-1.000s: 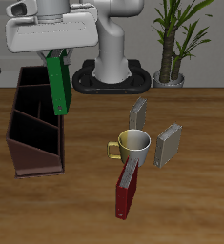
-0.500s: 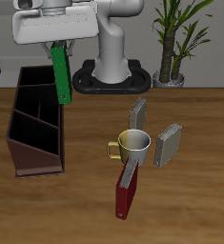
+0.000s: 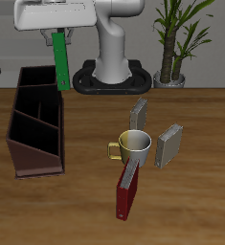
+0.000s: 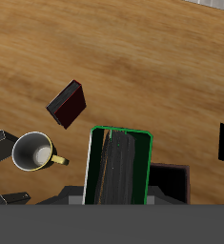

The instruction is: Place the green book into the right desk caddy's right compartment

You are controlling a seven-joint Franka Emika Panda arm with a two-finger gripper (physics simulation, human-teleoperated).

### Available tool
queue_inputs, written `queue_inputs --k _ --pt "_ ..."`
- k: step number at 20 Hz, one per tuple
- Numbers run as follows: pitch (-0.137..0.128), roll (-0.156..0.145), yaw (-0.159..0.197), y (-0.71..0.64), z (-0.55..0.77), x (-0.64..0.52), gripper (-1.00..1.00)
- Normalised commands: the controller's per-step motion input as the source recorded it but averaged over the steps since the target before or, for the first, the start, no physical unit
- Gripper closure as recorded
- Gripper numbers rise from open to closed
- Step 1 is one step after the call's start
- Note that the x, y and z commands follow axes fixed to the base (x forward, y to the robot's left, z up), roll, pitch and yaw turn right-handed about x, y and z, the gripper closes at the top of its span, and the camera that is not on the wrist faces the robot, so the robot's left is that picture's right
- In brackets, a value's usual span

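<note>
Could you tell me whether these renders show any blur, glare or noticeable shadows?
Exterior view: sharp throughout, flat even light, no noticeable shadows under the mug or the right desk caddy, no glare. Wrist view: equally crisp; the green book held in the pincer looms large and foreshortened, hiding part of the table.

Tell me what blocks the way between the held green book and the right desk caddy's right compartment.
Nothing visible does. The green book hangs upright in the gripper, above the right desk caddy's back end, clear of its walls. The mug stands apart.
</note>
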Motion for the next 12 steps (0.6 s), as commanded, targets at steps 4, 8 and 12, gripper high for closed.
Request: queue_inputs --k 4,8,12 --pt "-0.046 -0.042 0.034 -0.05 0.05 -0.33 1.00" --pt "-0.023 -0.063 0.049 -0.08 -0.04 -0.28 1.00" --pt "-0.016 -0.048 0.004 -0.08 -0.02 -0.21 1.00"
